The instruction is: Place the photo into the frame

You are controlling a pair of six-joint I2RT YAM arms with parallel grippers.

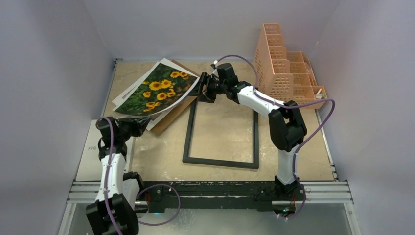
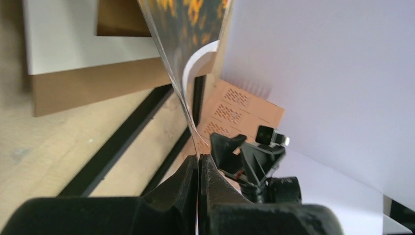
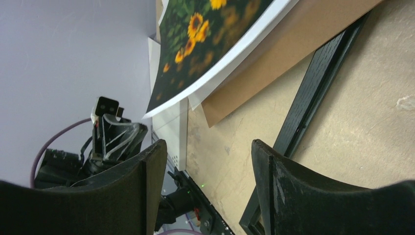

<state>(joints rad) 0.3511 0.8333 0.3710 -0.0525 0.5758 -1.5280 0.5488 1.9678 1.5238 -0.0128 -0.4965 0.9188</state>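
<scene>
The photo, sunflowers on dark green with a white border, is lifted off the table at the back left and bows upward. My left gripper is shut on its near corner; in the left wrist view the thin sheet runs straight into the pressed-together jaws of that gripper. The black frame lies flat mid-table, with table showing through it. My right gripper hovers open by the frame's far left corner, next to the photo's right edge. Nothing sits between the fingers of the right gripper, and the photo lies beyond them.
A brown board and white sheets lie under the raised photo. A peach mesh organizer stands at the back right. A grey plate sits at the left edge. Walls close in on three sides.
</scene>
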